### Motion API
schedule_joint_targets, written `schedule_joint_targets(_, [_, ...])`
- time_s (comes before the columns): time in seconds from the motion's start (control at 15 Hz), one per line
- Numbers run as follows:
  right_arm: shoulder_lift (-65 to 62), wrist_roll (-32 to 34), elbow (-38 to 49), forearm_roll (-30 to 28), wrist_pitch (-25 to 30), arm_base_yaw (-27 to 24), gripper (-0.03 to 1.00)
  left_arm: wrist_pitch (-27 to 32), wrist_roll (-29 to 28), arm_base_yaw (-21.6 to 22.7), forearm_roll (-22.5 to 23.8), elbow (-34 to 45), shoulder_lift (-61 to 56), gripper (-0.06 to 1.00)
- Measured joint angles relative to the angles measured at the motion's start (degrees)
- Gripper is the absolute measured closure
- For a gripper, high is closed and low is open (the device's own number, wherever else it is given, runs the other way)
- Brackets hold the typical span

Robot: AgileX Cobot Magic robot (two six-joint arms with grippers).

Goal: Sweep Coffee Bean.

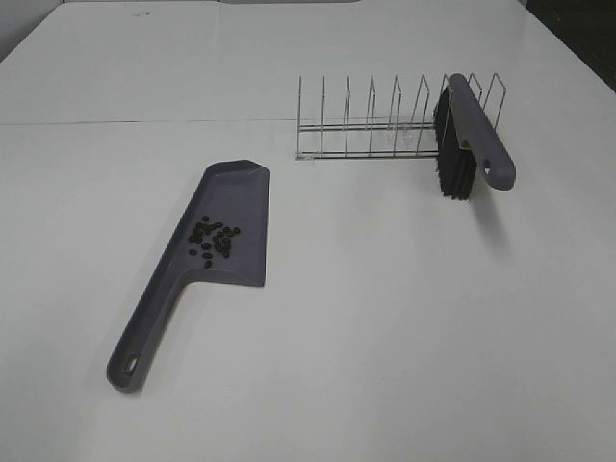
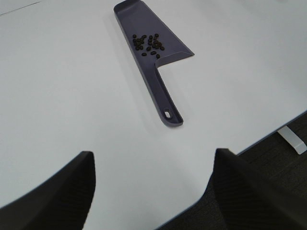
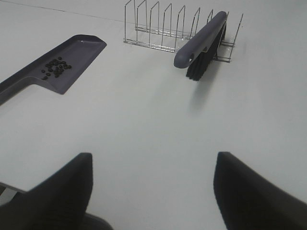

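Two tools and a cluster of coffee beans sit on a white desk.

Seen from above, the beans lie inside the grey dustpan at 9 o'clock, its handle pointing toward 7 o'clock. A grey brush with black bristles leans in a wire rack at 1 o'clock, well apart from the dustpan. Left end effector and right end effector both hang spread above the desk, gripping nothing.

Matt plastic dustpan; thin shiny wire rack, probably metal.
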Motion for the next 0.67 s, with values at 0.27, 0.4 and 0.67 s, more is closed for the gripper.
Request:
schedule_joint_targets(0.27, [0.0, 0.0, 0.0, 0.0, 0.0, 0.0, 0.29, -0.1, 0.2, 12.1, -0.1, 0.0, -4.2, 0.3])
schedule_joint_targets(0.4, [0.0, 0.0, 0.0, 0.0, 0.0, 0.0, 0.29, -0.1, 0.2, 18.3, -0.1, 0.0, -8.8, 0.3])
schedule_joint_targets(0.67, [0.0, 0.0, 0.0, 0.2, 0.0, -1.7, 0.29, -0.1, 0.2, 26.0, -0.1, 0.0, -10.0, 0.3])
